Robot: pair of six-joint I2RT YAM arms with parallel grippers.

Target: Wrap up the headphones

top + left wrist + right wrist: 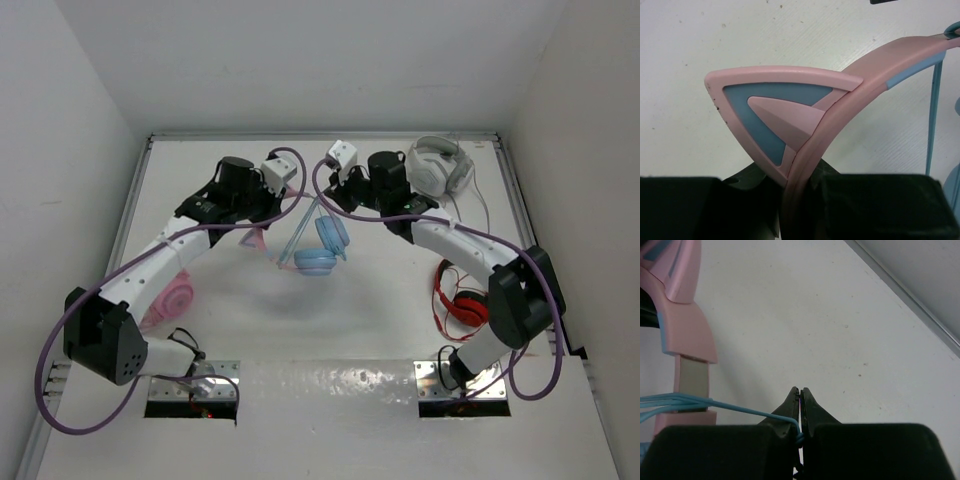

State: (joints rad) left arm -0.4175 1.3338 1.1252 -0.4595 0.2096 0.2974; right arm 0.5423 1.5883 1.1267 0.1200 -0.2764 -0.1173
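Where the task item lies: headphones with round light-blue ear cups and thin pink cat-ear headband [318, 255], near the middle of the white surface [380, 300], between both arms.
Left pincer [792, 175]: closed on the pink headband [875, 70], just beside one triangular cat ear [765, 110].
Right pincer [800, 392]: jaws pressed together, pinching the thin light-blue cable [740, 410].
Cable run: several strands stretch from the headband side to the right pincer.

Robot lab booth: plain white walls [300, 60] enclosing table [380, 300].
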